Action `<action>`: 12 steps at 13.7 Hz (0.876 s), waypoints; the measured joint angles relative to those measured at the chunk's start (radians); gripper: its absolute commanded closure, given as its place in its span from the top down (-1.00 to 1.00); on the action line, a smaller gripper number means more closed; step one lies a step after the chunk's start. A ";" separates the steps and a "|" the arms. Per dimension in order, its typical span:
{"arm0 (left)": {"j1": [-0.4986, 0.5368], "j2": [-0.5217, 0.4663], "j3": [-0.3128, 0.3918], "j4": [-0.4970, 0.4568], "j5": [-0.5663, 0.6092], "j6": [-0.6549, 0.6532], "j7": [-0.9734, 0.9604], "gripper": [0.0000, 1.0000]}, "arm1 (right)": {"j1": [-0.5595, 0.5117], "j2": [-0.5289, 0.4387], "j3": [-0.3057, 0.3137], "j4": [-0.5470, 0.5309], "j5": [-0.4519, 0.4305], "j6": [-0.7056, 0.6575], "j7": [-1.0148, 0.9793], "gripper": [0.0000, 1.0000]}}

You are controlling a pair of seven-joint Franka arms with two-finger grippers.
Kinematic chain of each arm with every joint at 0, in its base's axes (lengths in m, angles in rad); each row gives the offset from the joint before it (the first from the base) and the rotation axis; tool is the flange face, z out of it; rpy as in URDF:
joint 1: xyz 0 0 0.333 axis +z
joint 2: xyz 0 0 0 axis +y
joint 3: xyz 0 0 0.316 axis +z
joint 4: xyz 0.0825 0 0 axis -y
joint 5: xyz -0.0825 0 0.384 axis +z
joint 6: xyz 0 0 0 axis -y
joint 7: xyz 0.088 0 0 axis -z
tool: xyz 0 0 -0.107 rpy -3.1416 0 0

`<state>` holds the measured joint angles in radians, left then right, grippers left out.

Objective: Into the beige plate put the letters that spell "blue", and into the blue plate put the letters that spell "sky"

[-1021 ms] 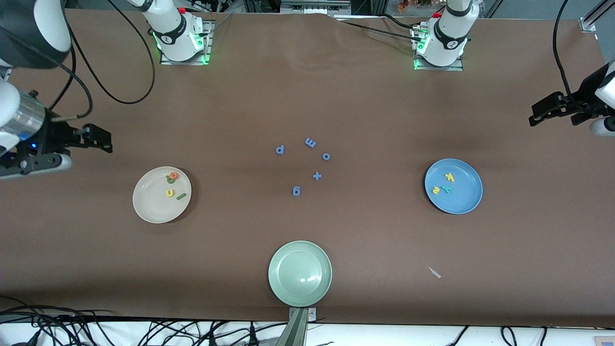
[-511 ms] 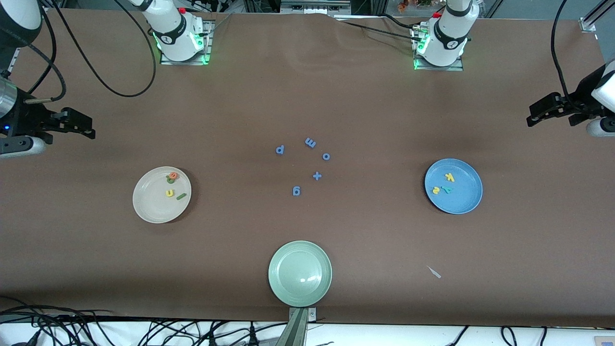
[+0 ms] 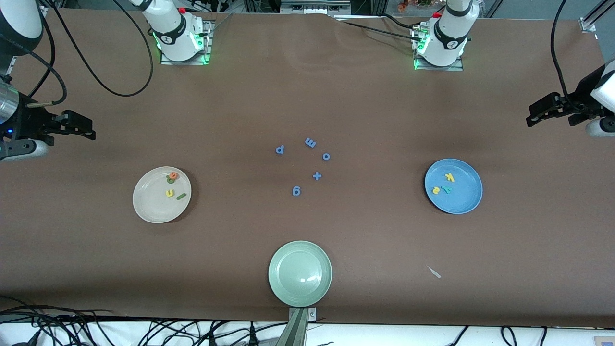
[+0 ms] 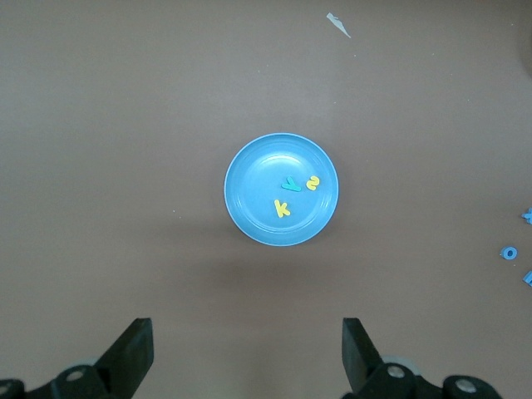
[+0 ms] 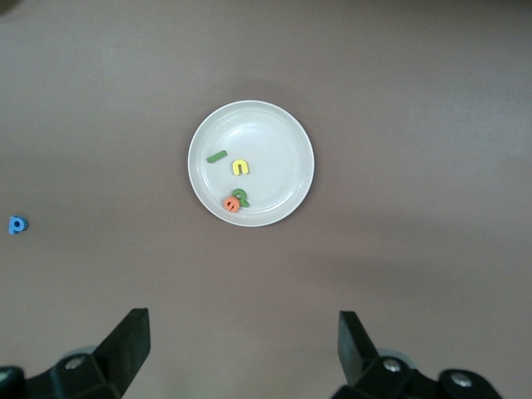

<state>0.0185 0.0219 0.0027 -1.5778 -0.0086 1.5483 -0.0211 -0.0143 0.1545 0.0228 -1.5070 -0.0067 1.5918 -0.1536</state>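
The beige plate (image 3: 151,202) holds the orange e (image 3: 173,176), dark green b (image 3: 169,180), yellow u (image 3: 169,193) and thin green l (image 3: 181,196). In the blue plate (image 3: 463,199) lie the yellow k (image 3: 449,177), yellow s (image 3: 435,190) and teal y (image 3: 447,190). My right gripper (image 3: 89,127) hangs open and empty, high over bare table at the right arm's end. My left gripper (image 3: 532,115) is open and empty too, high over the left arm's end. Each wrist view looks down on its own plate between wide jaws: the right gripper (image 5: 243,320) and the left gripper (image 4: 248,328).
Blue letters p (image 3: 280,150), m (image 3: 310,142), o (image 3: 326,156), g (image 3: 296,191) and a plus sign (image 3: 316,176) lie at the table's middle. A pale green plate (image 3: 276,283) sits near the front edge. A small white scrap (image 3: 435,272) lies beside it, toward the left arm's end.
The right arm drew back from beside the beige plate toward its end of the table, then settled. The left arm has hardly moved. Both grippers stayed open.
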 measured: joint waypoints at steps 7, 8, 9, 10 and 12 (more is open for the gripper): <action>0.000 0.004 0.000 0.000 0.000 0.000 -0.001 1.00 | 0.000 -0.030 0.039 -0.034 0.000 0.039 0.001 1.00; 0.000 0.004 0.000 0.000 0.001 0.000 -0.001 1.00 | -0.002 -0.038 0.037 -0.043 -0.001 0.029 0.001 1.00; 0.000 0.004 0.000 0.000 0.002 0.000 -0.001 1.00 | -0.005 -0.048 0.035 -0.053 -0.004 0.023 0.001 1.00; 0.000 0.005 0.000 0.000 0.002 0.001 -0.001 1.00 | -0.009 -0.055 0.033 -0.060 -0.006 0.020 0.001 1.00; 0.000 0.009 0.000 0.000 0.002 0.001 -0.001 1.00 | -0.011 -0.065 0.031 -0.066 -0.010 0.019 0.000 1.00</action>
<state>0.0186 0.0304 0.0025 -1.5778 -0.0064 1.5494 -0.0224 -0.0256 0.0895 0.0543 -1.5725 -0.0164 1.6103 -0.1531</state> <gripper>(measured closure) 0.000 0.000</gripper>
